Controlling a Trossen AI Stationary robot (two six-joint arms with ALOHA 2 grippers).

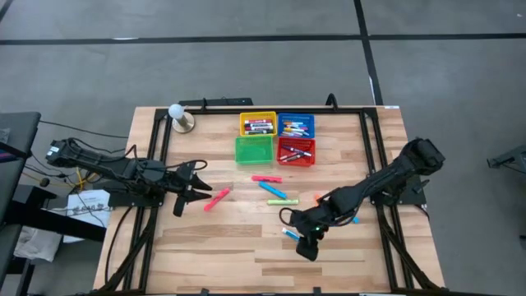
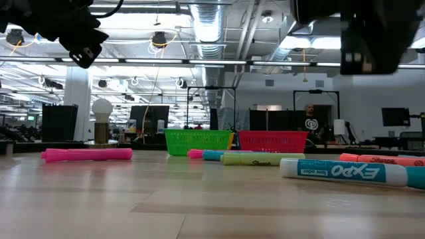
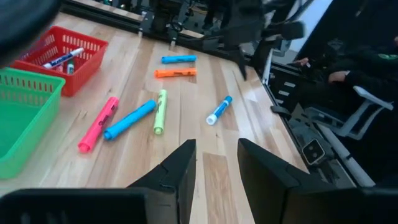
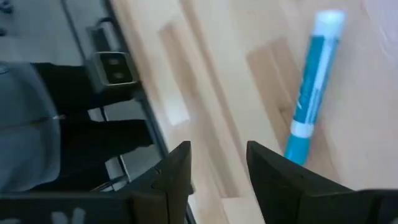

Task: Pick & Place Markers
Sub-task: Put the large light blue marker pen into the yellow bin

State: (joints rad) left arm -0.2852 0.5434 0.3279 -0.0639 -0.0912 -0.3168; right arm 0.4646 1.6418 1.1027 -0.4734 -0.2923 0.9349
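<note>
Several markers lie loose on the wooden table (image 1: 246, 247): a pink one (image 1: 216, 199) just off my left gripper (image 1: 194, 192), then pink (image 1: 265, 178), blue (image 1: 273, 191) and yellow-green (image 1: 282, 201) ones at the middle, and an orange one (image 1: 319, 197). A teal marker with a white cap (image 4: 313, 87) lies flat beside my right gripper (image 1: 307, 245), which slants down near the front. Both grippers (image 3: 216, 168) (image 4: 217, 174) are open with nothing between the fingers.
Four small mesh baskets stand at the far middle: yellow (image 1: 257, 124) and blue (image 1: 296, 125) behind, green (image 1: 253, 150) and red (image 1: 296, 151) in front; three hold markers. A white ball on a round base (image 1: 179, 117) stands at the far left. Black rails (image 1: 371, 156) line the table's sides.
</note>
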